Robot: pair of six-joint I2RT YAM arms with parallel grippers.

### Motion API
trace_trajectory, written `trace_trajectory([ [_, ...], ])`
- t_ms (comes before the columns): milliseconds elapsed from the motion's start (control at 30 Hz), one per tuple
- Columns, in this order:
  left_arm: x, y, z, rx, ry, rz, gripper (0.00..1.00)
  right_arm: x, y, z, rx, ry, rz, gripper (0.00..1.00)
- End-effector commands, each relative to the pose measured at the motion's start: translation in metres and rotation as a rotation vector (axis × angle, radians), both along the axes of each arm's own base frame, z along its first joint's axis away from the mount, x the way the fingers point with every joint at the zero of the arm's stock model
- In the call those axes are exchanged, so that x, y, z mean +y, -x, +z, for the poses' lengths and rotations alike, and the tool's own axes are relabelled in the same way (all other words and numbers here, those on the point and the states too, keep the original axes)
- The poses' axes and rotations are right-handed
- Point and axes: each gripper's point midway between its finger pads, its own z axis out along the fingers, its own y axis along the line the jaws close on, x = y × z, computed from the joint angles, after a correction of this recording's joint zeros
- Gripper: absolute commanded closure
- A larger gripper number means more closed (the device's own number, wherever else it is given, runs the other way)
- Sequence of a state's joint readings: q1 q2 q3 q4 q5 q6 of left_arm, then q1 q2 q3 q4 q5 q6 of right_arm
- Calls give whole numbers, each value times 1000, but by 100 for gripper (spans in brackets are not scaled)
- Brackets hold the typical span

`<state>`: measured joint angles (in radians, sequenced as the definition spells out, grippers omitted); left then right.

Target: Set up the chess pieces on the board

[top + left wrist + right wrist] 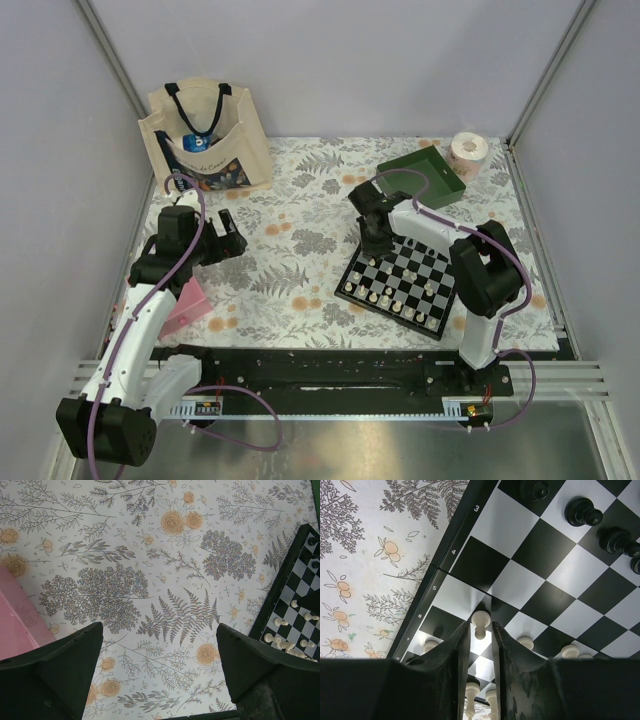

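The right gripper (481, 630) is down over the left, far part of the board (507, 582), its jaws drawn in narrow. A white pawn (480, 622) stands between the two fingers (452, 665), which sit very close on either side of its head. I cannot tell whether they actually press on it or only flank it. The pawn looks to be on a dark square, just inside the numbered edge of the board.

More white pieces (525, 642) stand close around the fingertips on the neighbouring squares, so the gripper has little room on either side. The black pieces (582, 511) are further off on the opposite side of the board, with bare squares between.

The left gripper (159, 627) hangs over the flowered cloth (165, 570) with its jaws wide apart, holding and touching nothing. A pink thing (15, 620) lies just to its left.

The board sits on the right half of the table, turned at an angle, right in front of the right arm. Beyond it on the far side is the green tray (425, 175), and a pale roll (468, 150) stands at the tray's far right corner. A cloth tote bag (205, 140) stands upright in the far left corner, well away from the board.
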<state>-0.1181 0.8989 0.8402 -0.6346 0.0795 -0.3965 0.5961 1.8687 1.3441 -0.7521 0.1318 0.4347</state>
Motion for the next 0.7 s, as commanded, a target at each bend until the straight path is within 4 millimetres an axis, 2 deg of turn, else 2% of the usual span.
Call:
trace_trajectory([
  [0, -2, -6, 7, -37, 10, -12, 1, 2, -12, 11, -39, -11, 7, 69],
  [133, -2, -6, 6, -33, 11, -14, 1, -1, -10, 6, -28, 1, 1, 73],
  [267, -2, -6, 6, -35, 10, -11, 1, -2, -5, 3, -8, -1, 7, 80],
  [333, -2, -6, 6, -35, 10, -15, 1, -1, -4, 6, -12, -15, 8, 87],
  [400, -2, -6, 6, -33, 11, -12, 1, 0, -3, 10, -20, -25, 8, 88],
  [433, -2, -6, 6, -35, 10, -13, 1, 2, -1, 12, -21, -38, 14, 92],
  [667, -2, -6, 6, -33, 13, -15, 1, 0, 18, 24, -27, -91, -4, 91],
])
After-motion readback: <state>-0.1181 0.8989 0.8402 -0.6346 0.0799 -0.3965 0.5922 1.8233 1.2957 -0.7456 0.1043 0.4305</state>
